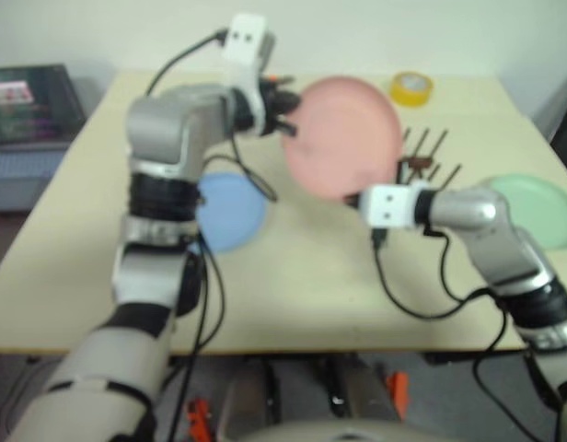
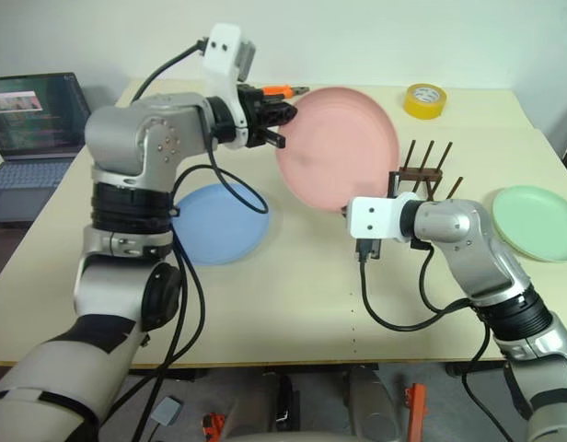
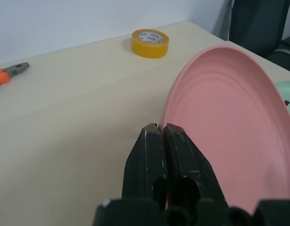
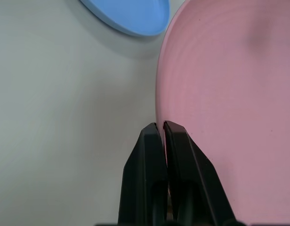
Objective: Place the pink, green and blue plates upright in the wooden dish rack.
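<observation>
The pink plate (image 2: 337, 145) is held tilted above the desk (image 2: 293, 295), gripped at opposite edges: the left fingers (image 3: 162, 136) are clamped on its rim, and the right fingers (image 4: 161, 134) pinch its lower edge. The rack (image 2: 422, 175) stands just beside it; the blue plate (image 2: 221, 224) and green plate (image 2: 538, 221) lie flat on the desk.

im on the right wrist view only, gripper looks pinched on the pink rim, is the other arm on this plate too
Observer: Yes, the left gripper is shut on the pink plate at its upper rim; the right gripper pinches the lower rim.
Operator: where's the rack
Observer: The wooden dish rack stands just behind the right arm, no plates in it.
Operator: green one?
Observer: The green plate lies flat near the table's right edge.
</observation>
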Robot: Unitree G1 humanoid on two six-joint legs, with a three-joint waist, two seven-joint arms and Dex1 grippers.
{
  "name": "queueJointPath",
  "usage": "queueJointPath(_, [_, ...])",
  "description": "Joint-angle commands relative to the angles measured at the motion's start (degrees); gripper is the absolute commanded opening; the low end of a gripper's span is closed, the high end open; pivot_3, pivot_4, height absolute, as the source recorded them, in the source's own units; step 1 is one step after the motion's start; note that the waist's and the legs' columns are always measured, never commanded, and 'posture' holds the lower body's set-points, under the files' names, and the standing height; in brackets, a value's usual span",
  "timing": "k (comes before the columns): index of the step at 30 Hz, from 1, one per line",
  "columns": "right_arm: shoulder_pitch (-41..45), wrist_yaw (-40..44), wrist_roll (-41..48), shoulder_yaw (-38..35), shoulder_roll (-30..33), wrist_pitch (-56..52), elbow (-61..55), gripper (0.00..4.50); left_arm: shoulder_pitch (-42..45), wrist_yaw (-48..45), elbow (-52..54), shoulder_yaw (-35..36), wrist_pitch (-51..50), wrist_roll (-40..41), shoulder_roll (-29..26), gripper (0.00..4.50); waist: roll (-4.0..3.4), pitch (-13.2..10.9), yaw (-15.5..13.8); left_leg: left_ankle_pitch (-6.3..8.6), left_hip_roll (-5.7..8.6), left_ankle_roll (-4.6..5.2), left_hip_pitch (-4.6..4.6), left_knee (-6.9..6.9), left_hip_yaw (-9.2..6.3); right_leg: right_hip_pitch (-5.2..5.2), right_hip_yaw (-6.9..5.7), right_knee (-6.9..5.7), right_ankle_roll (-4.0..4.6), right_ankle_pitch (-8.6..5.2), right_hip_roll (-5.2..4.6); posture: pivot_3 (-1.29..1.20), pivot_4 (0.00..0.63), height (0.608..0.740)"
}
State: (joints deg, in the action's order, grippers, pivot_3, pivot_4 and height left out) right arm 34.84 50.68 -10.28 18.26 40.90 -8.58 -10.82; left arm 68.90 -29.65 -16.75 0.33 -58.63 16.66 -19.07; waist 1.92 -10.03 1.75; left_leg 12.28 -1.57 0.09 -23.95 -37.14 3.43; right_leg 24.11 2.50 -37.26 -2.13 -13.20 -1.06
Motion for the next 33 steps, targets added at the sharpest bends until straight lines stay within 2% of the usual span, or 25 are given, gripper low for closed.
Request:
queueJointPath(1, [2.48, -1.82, -0.67, -2.67, -0.59, 1.33, 0.18, 0.02, 0.03, -2.07, 3.68, -2.25, -0.35, 0.45, -0.61, 0.00, 0.00, 0.00, 0.05, 0.00, 0.00, 0.00, 0.00, 0.01, 0.00, 0.00, 0.00, 0.00, 0.00, 0.00, 0.00, 0.00, 0.150, 0.740])
queueJointPath(5, [3.06, -1.77, -0.48, -3.46, -0.75, 2.15, 0.34, 0.02, -0.36, -2.21, 3.91, -2.93, 0.28, -0.07, -1.55, 0.00, 0.00, 0.00, 0.04, -0.01, 0.00, -0.01, 0.01, 0.02, -0.01, 0.00, 0.00, -0.01, 0.02, 0.01, 0.00, 0.00, 0.150, 0.740])
queueJointPath(8, [3.47, -1.94, -0.39, -3.96, -0.61, 3.09, 0.41, 0.00, -0.79, -3.09, 3.71, -3.61, 1.02, -0.60, -2.46, 0.70, 0.00, 0.00, 0.04, -0.01, 0.00, -0.01, 0.02, 0.01, 0.00, 0.00, 0.01, -0.02, 0.02, 0.01, 0.00, 0.00, 0.150, 0.740])
queueJointPath(18, [3.69, -2.69, 0.28, -5.88, -0.13, 6.16, 1.73, 0.00, -1.09, -5.53, 2.46, -4.05, 5.25, -2.16, -5.92, 4.24, 0.00, 0.00, 0.09, -0.01, -0.02, -0.01, 0.03, 0.04, 0.00, 0.01, 0.00, -0.03, 0.03, 0.00, 0.01, 0.00, 0.150, 0.740])
queueJointPath(19, [3.72, -2.74, 0.37, -6.04, -0.21, 6.16, 1.76, 0.00, -1.25, -6.23, 2.81, -4.15, 5.85, -1.96, -6.33, 4.46, 0.00, 0.00, 0.08, -0.01, -0.02, -0.02, 0.03, 0.04, 0.00, 0.01, 0.00, -0.03, 0.03, 0.00, 0.00, 0.00, 0.150, 0.740])
queueJointPath(28, [5.47, -3.15, 1.54, -8.75, 0.19, 8.88, 6.09, 0.00, -7.77, -20.80, 14.35, 3.26, 22.77, 5.11, -14.55, 4.46, -0.01, 0.00, 0.14, -0.01, -0.05, -0.02, 0.05, 0.08, 0.05, 0.02, 0.02, -0.01, 0.09, 0.00, -0.01, 0.00, 0.150, 0.740])
queueJointPath(31, [6.39, -3.35, 3.20, -10.52, -0.26, 8.81, 7.84, 0.00, -12.90, -26.42, 19.26, 6.33, 24.58, 10.42, -15.98, 4.46, -0.01, 0.00, 0.05, -0.01, -0.06, -0.02, 0.06, 0.07, 0.02, -0.01, -0.02, -0.03, 0.11, -0.01, -0.02, 0.00, 0.150, 0.740])
queueJointPath(33, [6.86, -3.38, 5.49, -12.26, -0.76, 7.52, 8.36, 0.00, -15.89, -27.80, 20.34, 6.15, 25.89, 10.66, -16.79, 4.46, -0.01, 0.00, 0.03, -0.02, -0.05, -0.02, 0.06, 0.03, 0.04, -0.02, -0.01, -0.05, 0.11, -0.01, -0.03, 0.00, 0.150, 0.740])
